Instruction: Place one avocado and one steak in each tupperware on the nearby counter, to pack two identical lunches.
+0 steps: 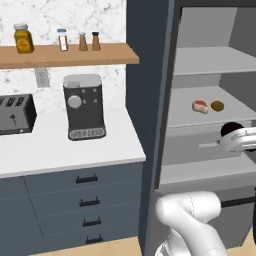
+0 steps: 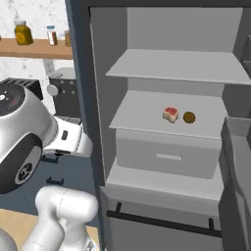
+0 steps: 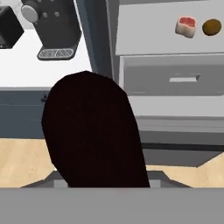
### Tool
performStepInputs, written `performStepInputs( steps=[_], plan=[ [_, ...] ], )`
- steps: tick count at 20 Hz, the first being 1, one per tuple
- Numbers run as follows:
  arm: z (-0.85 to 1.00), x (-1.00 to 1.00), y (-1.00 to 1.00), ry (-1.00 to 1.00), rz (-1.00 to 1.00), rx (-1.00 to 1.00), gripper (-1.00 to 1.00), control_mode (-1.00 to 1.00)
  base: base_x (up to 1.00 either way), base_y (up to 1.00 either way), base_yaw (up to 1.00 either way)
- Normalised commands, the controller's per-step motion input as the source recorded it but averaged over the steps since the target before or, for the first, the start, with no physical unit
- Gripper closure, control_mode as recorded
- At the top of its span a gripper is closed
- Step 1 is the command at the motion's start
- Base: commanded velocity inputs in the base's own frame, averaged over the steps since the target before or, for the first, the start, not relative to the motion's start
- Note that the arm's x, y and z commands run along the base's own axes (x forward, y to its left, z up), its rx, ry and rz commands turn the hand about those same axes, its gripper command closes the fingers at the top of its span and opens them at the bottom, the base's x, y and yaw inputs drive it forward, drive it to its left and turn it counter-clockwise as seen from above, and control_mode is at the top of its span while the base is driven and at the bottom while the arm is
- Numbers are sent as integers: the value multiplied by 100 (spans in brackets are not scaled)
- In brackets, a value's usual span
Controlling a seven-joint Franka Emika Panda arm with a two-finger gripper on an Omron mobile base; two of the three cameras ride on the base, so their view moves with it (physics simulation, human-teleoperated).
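The open fridge [image 2: 166, 122] stood ahead of me on the right, the white tabletop [image 1: 65, 150] with its coffee machine [image 1: 84, 106] to the left. On the fridge's middle shelf [image 2: 147, 115] lay a steak [image 2: 170, 113] with a brown avocado [image 2: 189, 117] just beside it on the right. From my hand view both sat far off, up and to the right. A dark avocado [image 3: 94, 131] seemed pinched in my claw, though I could not tell its jaws' state.

Large dark oval object [image 3: 94, 131] in foreground; steak [image 3: 186, 26] beside avocado [image 3: 211, 27] on fridge shelf [image 3: 148, 35]; coffee machine [image 3: 54, 28] on worktop [image 3: 26, 65].
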Motion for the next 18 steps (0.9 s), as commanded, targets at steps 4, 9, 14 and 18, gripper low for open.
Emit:
performStepInputs(
  steps=[4,9,14,18],
  plan=[
    [0,0,0,0,0,0,100,100,2,100,1],
    [0,0,0,0,0,0,100,100,5,100,0],
    [0,0,0,0,0,0,100,100,23,100,0],
    [0,0,0,0,0,0,100,100,39,100,-1]
  ],
)
